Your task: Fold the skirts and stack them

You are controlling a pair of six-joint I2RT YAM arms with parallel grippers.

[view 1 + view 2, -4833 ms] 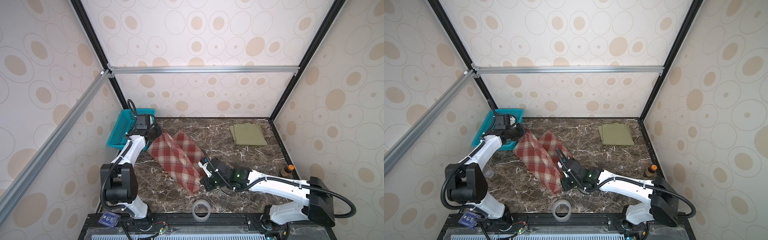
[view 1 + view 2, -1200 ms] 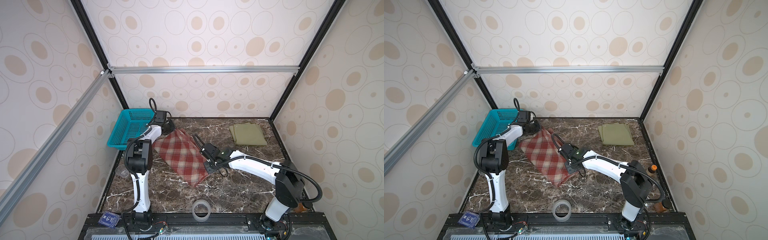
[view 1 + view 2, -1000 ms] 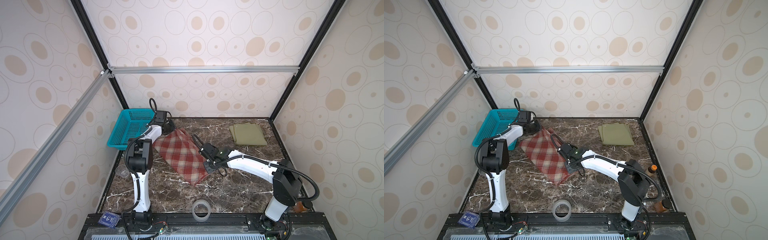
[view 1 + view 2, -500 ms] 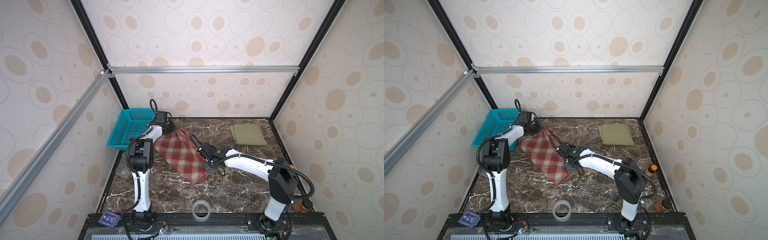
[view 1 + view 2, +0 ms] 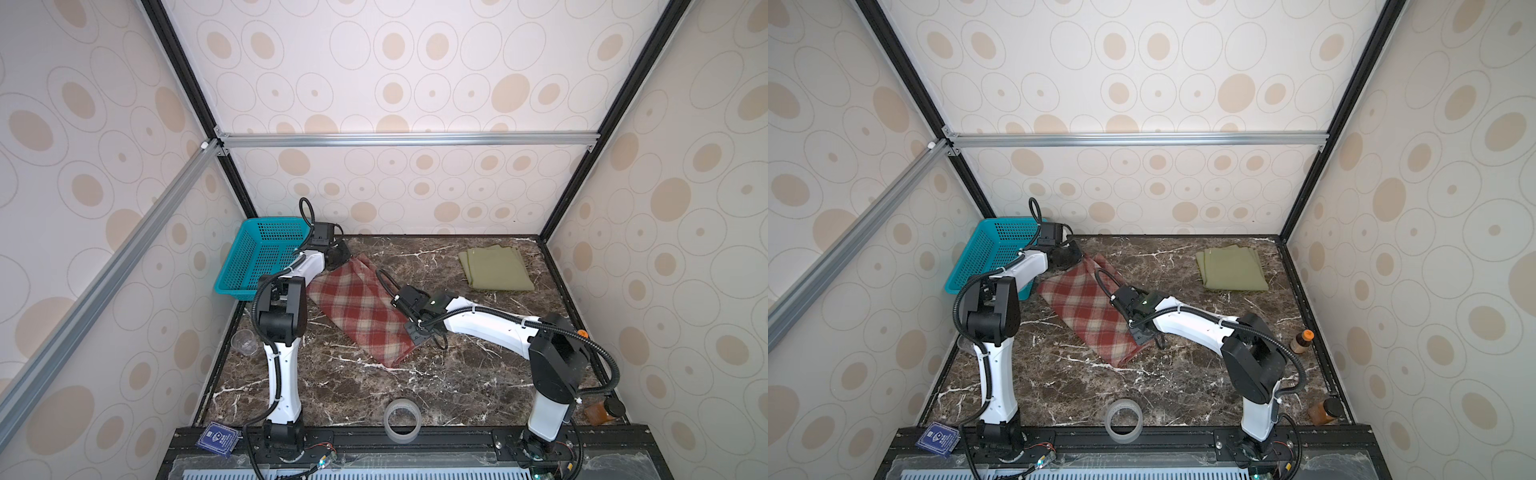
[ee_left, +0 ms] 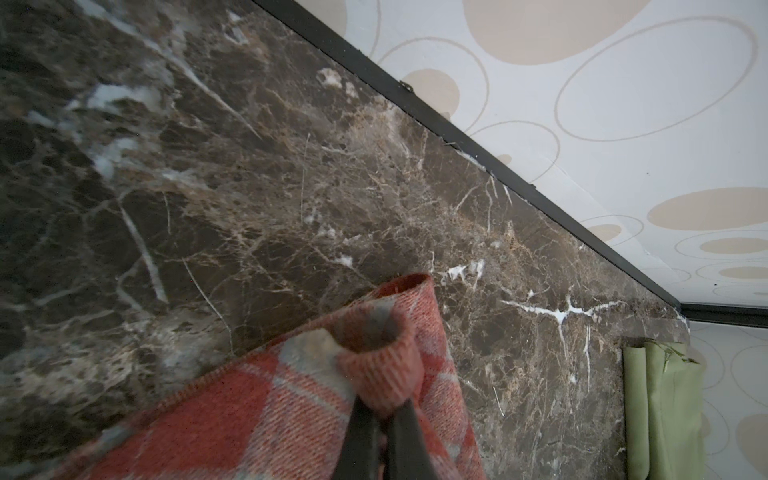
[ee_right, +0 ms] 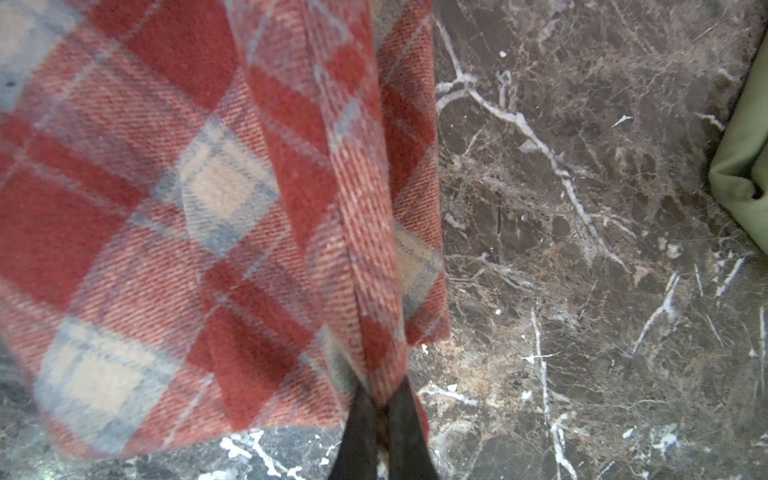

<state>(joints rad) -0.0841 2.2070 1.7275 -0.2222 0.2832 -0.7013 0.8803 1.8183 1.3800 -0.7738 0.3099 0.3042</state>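
While the plaid skirt [image 5: 361, 309] lies folded on the marble table [image 5: 457, 374] beside the basket [image 5: 257, 257], you have your left gripper [image 6: 382, 409] pinched tight on its far corner and your right gripper [image 7: 383, 395] clamped on its right-hand edge. The green skirt [image 5: 494, 268] sits folded at the back right.

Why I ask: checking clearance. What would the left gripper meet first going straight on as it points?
Past the red plaid skirt corner it pinches, the left gripper probably meets bare marble tabletop, short of the back wall; depth unclear.

Folded olive skirt [image 5: 494, 268] lies well apart from doubled plaid skirt [image 5: 361, 307].
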